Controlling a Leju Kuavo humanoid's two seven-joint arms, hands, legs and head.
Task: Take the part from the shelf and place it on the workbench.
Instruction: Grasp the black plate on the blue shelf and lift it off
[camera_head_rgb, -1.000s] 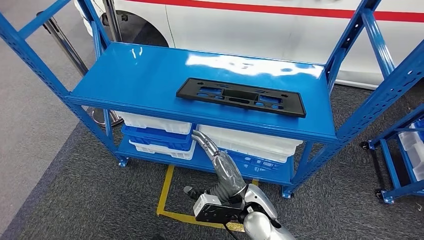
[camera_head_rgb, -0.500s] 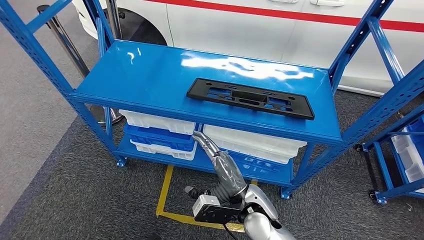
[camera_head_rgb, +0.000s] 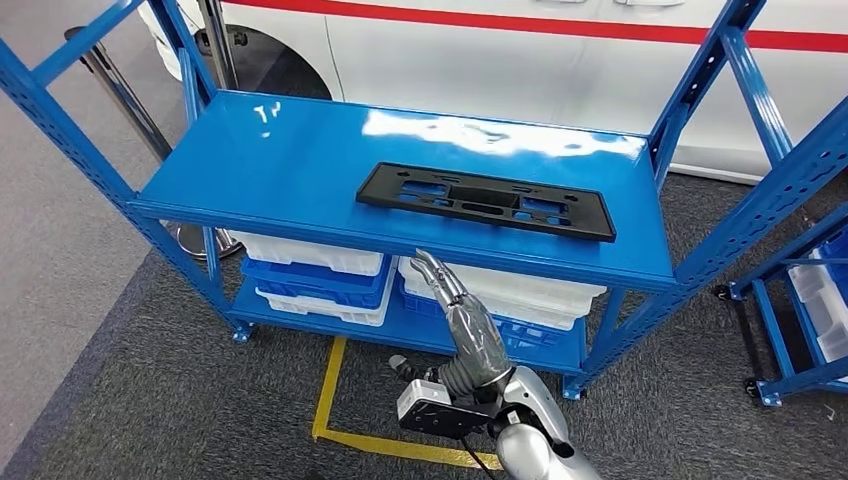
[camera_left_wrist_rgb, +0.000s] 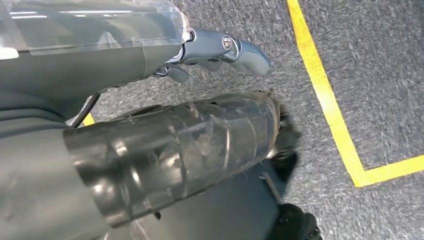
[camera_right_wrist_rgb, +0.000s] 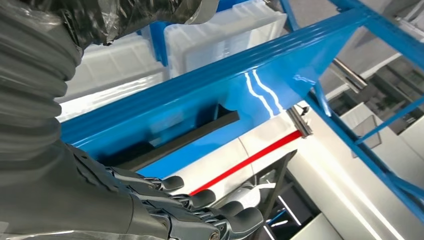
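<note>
The part is a long flat black plastic frame (camera_head_rgb: 487, 200) with cut-outs, lying on the top board of the blue shelf (camera_head_rgb: 290, 160), right of its middle and near the front edge. My right hand (camera_head_rgb: 466, 322) is raised in front of the shelf, just below that front edge and under the frame's left half. Its fingers are stretched out and hold nothing. The right wrist view has the right hand (camera_right_wrist_rgb: 165, 210) under the shelf's edge (camera_right_wrist_rgb: 225, 75), with the black frame (camera_right_wrist_rgb: 190, 137) seen edge-on beyond it. My left hand (camera_left_wrist_rgb: 175, 140) hangs over the carpet, holding nothing.
White bins (camera_head_rgb: 305, 250) and blue crates (camera_head_rgb: 320, 280) fill the shelf's lower level behind my hand. A white car (camera_head_rgb: 500, 50) stands behind the shelf. Another blue rack (camera_head_rgb: 800, 300) is at the right, a metal post (camera_head_rgb: 120, 90) at the left. Yellow tape (camera_head_rgb: 335, 390) marks the carpet.
My right hand has moved a little to the right, still just under the shelf's front edge. The view itself has shifted slightly.
</note>
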